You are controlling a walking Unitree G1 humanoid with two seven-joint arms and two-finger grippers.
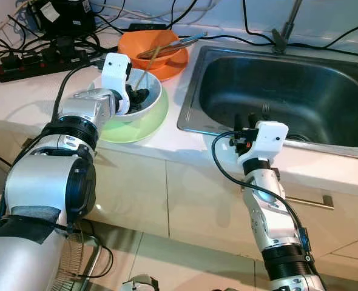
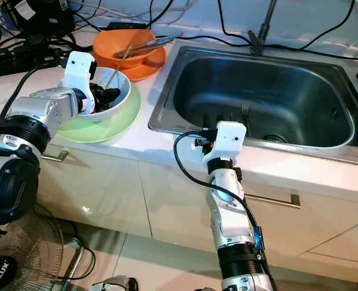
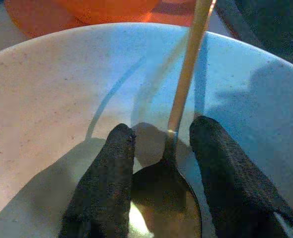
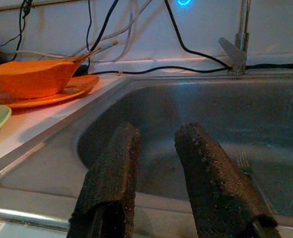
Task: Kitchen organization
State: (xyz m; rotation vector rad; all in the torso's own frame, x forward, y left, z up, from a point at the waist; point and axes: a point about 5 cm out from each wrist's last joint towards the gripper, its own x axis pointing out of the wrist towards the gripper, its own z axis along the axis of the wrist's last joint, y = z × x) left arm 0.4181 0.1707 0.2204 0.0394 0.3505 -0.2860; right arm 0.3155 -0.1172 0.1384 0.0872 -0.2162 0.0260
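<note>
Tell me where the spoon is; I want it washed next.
The spoon lies in the white bowl on the green plate, left of the sink, between the left gripper's open fingers.

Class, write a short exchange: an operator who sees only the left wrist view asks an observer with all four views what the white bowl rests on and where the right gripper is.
Operator: My left gripper has its fingers either side of the long-handled metal spoon in the round white ceramic bowl. What is under that bowl?
Observer: It sits on a round pale green plate on the white counter.
Operator: Where is the right gripper?
Observer: The right gripper hovers, fingers apart, at the front rim of the stainless steel sink.
</note>
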